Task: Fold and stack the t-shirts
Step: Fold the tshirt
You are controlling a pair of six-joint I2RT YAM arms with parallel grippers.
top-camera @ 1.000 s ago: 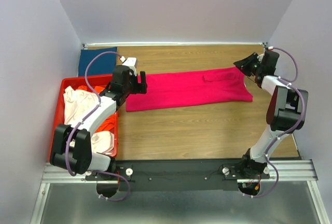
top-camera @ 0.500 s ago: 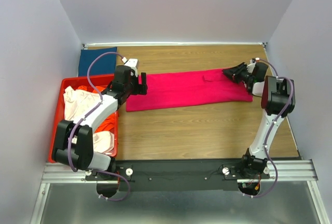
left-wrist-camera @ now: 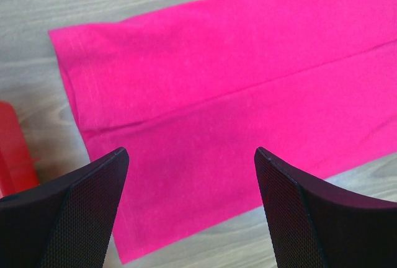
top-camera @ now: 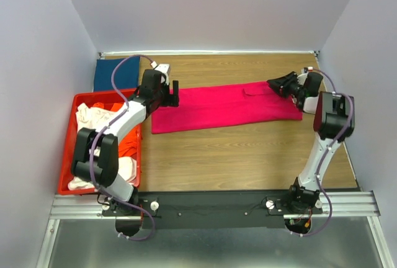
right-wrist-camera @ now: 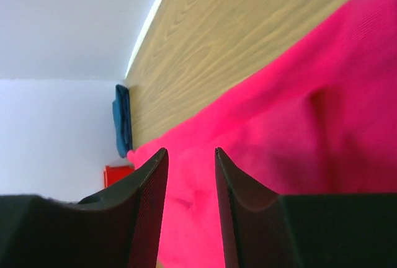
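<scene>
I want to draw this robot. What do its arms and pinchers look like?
The left arm and right arm are white tubes joined by chunky black joints. A purple cable loops along each one. The left gripper and right gripper each have two black fingers, wide at the base, narrower at the tip, with a bumpy, net-like pattern on the inside.

pale lilac walls, wood-grain tabletop, metal rail along near edge

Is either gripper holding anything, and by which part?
Nothing. Left gripper hangs open over one end of the pink t-shirt; right gripper, jaws apart, at the other.
</scene>
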